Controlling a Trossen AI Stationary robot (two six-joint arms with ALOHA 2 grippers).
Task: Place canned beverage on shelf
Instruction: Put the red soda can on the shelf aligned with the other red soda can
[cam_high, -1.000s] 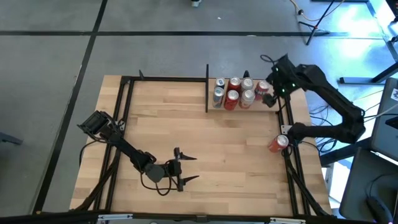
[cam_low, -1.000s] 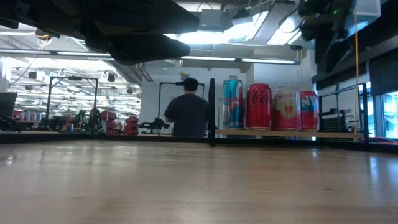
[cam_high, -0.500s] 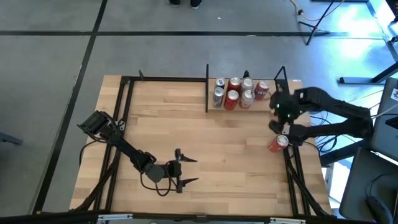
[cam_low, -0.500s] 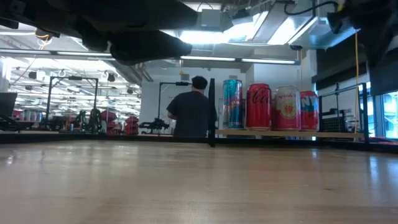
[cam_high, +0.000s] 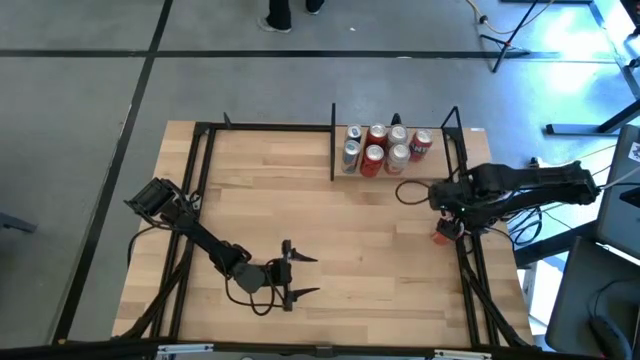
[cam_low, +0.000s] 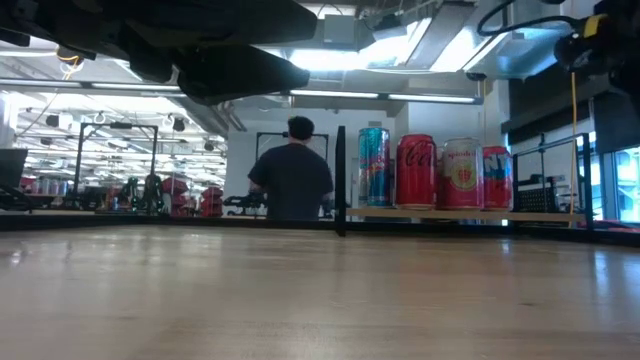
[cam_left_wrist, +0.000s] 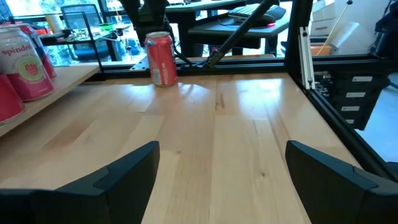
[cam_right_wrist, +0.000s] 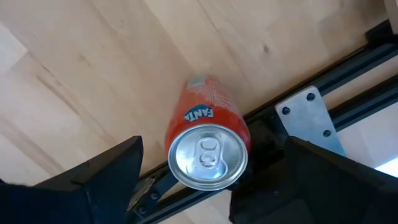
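- Fanta can (cam_high: 443, 233) stands upright at the right edge of the high view, against the black frame rail (cam_high: 470, 262).
- Right gripper (cam_high: 447, 202) hovers above it, jaws spread, empty.
- Shelf (cam_high: 395, 150), upper right, holds seven cans; its right end is bare.
- Left gripper (cam_high: 297, 274), lower centre, jaws spread, open tabletop (cam_high: 300, 210) ahead.

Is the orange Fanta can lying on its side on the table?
No, the Fanta can stands upright on the table, its silver top facing the right wrist camera.
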